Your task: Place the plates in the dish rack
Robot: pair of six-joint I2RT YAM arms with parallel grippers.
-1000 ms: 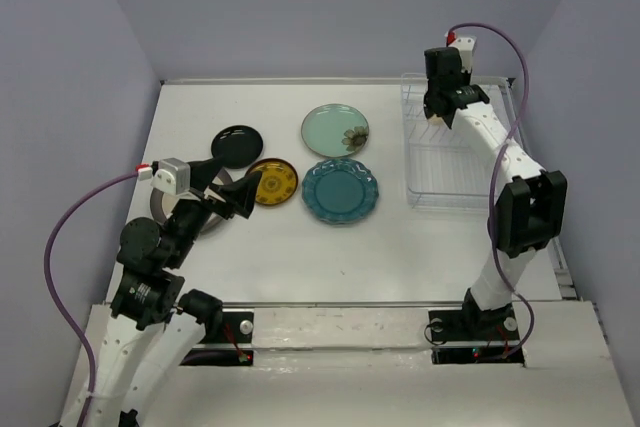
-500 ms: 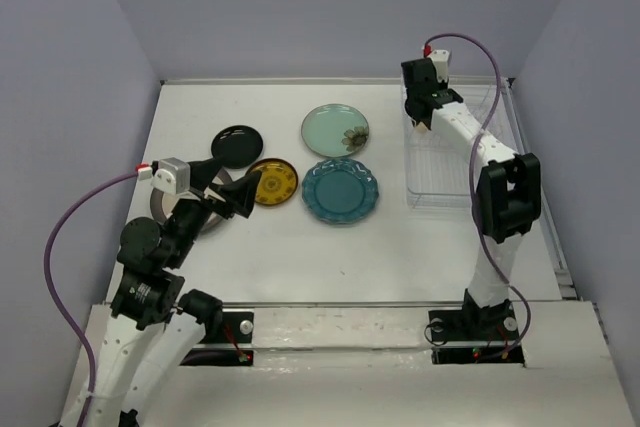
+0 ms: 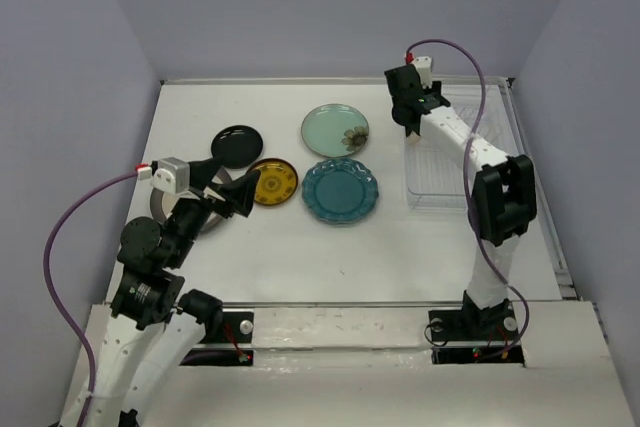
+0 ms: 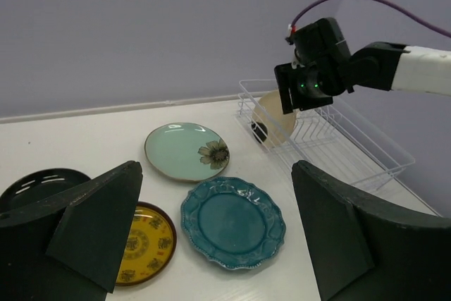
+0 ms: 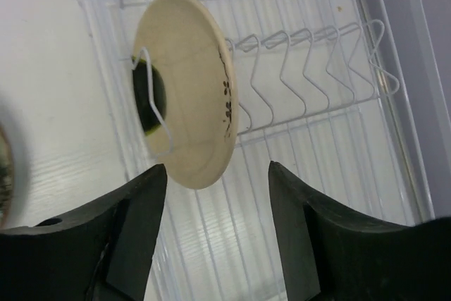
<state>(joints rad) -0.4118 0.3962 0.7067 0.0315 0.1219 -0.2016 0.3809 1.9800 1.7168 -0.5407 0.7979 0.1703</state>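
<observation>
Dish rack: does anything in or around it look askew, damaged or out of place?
Nothing stands out. The cream plate stands on edge at one end of the dish rack dividers, with a wire loop across its face and no visible damage. The right gripper is open and not touching it.
</observation>
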